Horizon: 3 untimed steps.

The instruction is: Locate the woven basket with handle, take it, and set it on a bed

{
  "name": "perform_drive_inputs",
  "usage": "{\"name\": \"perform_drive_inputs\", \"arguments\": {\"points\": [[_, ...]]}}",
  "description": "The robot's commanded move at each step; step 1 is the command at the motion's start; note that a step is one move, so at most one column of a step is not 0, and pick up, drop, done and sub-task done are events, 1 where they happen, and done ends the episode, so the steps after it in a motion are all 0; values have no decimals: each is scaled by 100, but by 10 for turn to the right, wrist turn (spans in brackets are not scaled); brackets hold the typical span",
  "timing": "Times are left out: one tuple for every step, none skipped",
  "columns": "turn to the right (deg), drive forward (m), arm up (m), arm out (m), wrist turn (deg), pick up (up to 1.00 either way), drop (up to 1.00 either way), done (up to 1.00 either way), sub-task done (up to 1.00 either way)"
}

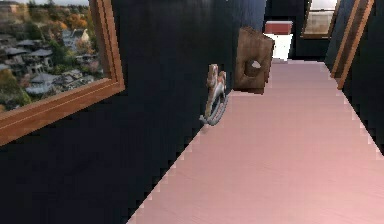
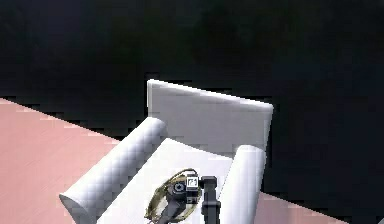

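the forward view looked ahead and somewhat down along a pink floor (image 1: 290, 150), running close beside a dark wall (image 1: 170, 110) with a wood-framed window (image 1: 50, 60) near on its left, toward a far window (image 1: 320, 18). the arm side view looked down from close by at a white armchair (image 2: 205, 125) set against a second dark wall (image 2: 190, 40). both views took in pink floor and dark walls.

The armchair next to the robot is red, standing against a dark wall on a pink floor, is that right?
Not quite. The arm side view shows that the armchair is white, not red. The rest holds: it stands against the dark wall on the pink floor.
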Motion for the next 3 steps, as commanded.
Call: {"name": "perform_drive_inputs", "arguments": {"points": [[0, 0, 0, 0, 450, 0, 0, 0, 0], [0, 0, 0, 0, 450, 0, 0, 0, 0], [0, 0, 0, 0, 30, 0, 0, 0, 0]]}}
